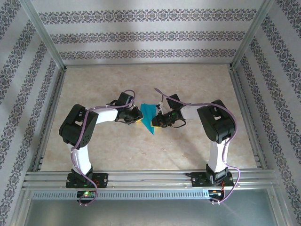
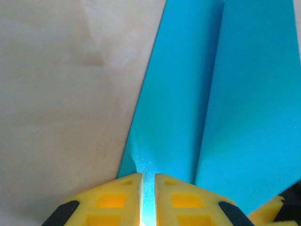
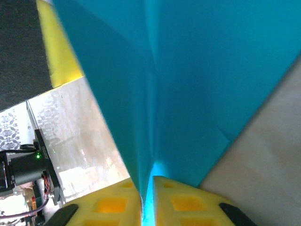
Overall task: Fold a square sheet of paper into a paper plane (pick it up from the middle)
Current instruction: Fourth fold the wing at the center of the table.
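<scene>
The teal paper (image 1: 149, 115), folded into a pointed paper-plane shape with a centre crease, is held off the table mid-workspace between both arms, its point toward the near side. My left gripper (image 1: 139, 118) grips its left side. In the left wrist view the yellow jaws (image 2: 148, 181) are at the flat part of the paper (image 2: 188, 94) by its left edge. My right gripper (image 1: 158, 122) holds the right side. In the right wrist view a fold of the paper (image 3: 202, 70) runs down into the slim gap of my right gripper (image 3: 149, 186).
The beige tabletop (image 1: 141, 150) lies under the paper. Metal frame rails (image 1: 141, 176) cross the near edge and patterned walls (image 1: 141, 37) stand on three sides. A yellow finger (image 3: 59, 61) of the left gripper is close at the upper left in the right wrist view.
</scene>
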Robot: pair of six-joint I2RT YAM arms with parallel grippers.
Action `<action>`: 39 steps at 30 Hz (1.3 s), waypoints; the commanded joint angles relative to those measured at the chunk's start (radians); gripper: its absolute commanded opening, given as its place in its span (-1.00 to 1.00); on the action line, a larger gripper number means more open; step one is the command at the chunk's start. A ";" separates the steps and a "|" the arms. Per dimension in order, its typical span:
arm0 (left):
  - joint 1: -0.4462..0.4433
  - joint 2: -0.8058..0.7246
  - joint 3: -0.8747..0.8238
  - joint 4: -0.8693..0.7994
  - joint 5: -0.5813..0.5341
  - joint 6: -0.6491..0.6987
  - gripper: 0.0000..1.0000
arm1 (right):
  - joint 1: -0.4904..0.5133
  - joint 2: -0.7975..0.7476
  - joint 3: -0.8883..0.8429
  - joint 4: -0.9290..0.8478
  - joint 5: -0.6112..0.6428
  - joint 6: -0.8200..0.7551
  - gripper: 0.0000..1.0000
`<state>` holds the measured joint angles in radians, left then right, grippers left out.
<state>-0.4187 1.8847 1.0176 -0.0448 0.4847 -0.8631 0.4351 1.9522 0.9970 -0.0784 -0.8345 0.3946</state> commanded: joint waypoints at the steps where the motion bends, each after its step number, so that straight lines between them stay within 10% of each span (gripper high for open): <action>1: -0.011 0.022 0.032 -0.089 -0.025 0.017 -0.71 | 0.000 -0.036 -0.006 -0.031 0.155 0.021 -0.54; 20: -0.057 -0.074 -0.029 -0.139 -0.120 -0.187 -0.70 | 0.194 -0.221 -0.017 -0.107 0.681 0.009 -0.25; 39: -0.062 -0.091 -0.038 -0.140 -0.123 -0.215 -0.70 | 0.280 -0.139 0.042 -0.108 0.776 0.014 -0.45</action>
<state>-0.4656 1.8259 0.9966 -0.1432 0.3828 -1.0565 0.7097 1.7969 1.0153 -0.1890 -0.0856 0.4183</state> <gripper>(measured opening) 0.150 0.282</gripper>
